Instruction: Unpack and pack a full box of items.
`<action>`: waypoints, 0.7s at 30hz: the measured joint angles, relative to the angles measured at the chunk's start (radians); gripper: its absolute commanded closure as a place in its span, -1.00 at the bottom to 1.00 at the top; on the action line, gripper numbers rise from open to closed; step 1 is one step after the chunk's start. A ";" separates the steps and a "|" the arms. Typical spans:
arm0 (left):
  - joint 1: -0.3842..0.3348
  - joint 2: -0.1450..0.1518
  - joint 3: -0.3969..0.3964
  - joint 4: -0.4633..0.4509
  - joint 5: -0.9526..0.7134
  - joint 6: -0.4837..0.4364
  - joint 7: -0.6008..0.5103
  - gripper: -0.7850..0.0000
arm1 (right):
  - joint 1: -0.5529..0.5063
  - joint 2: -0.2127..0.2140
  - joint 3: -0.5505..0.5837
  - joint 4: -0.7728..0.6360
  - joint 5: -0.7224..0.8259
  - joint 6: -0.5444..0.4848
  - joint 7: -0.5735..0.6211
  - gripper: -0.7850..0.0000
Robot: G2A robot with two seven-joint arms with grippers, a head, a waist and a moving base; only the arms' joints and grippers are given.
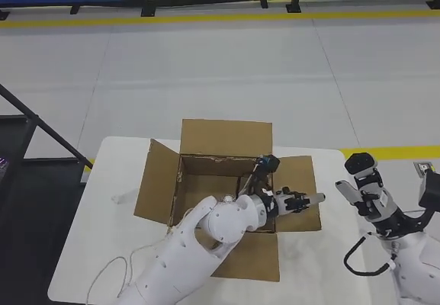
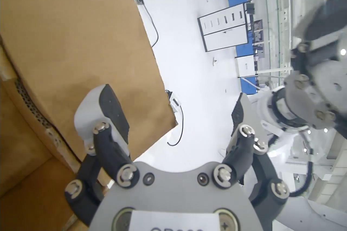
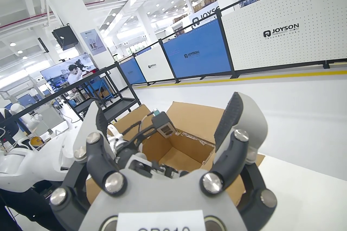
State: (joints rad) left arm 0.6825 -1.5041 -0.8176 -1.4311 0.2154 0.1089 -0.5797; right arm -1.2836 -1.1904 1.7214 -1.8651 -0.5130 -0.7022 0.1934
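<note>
— While the box (image 1: 227, 137) stands open on the table (image 1: 113, 221), where are the grippers?
— Left gripper (image 2: 176, 102) hangs over the box's right flap, spread wide, empty. Right gripper (image 3: 165, 107), beside the box, equally wide, empty.

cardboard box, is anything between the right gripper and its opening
Yes. The left gripper, open, sits over the cardboard box at the flap on the side nearest the right gripper. That puts it directly between that open gripper and the box's opening.
</note>
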 measured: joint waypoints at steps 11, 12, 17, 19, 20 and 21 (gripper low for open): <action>0.391 0.102 -0.393 -0.475 0.130 0.010 0.015 -1.00 | 0.119 0.011 -0.076 -0.042 -0.041 0.096 0.132 -1.00; 0.423 0.107 -0.426 -0.501 0.124 0.002 0.021 -1.00 | 0.121 0.011 -0.078 -0.043 -0.039 0.100 0.129 -1.00; 0.594 0.128 -0.585 -0.605 0.081 -0.060 0.045 -1.00 | 0.121 0.011 -0.078 -0.043 -0.038 0.099 0.129 -1.00; 0.602 0.128 -0.590 -0.607 0.081 -0.063 0.045 -1.00 | 0.121 0.011 -0.078 -0.043 -0.038 0.099 0.129 -1.00; 0.598 0.128 -0.586 -0.606 0.081 -0.061 0.045 -1.00 | 0.121 0.011 -0.078 -0.043 -0.038 0.099 0.129 -1.00; 0.596 0.128 -0.585 -0.606 0.081 -0.060 0.044 -1.00 | 0.121 0.011 -0.078 -0.043 -0.038 0.099 0.129 -1.00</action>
State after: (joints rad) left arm 1.2787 -1.3764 -1.4025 -2.0368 0.2968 0.0485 -0.5353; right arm -1.1628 -1.1797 1.6436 -1.9083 -0.5514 -0.6029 0.3222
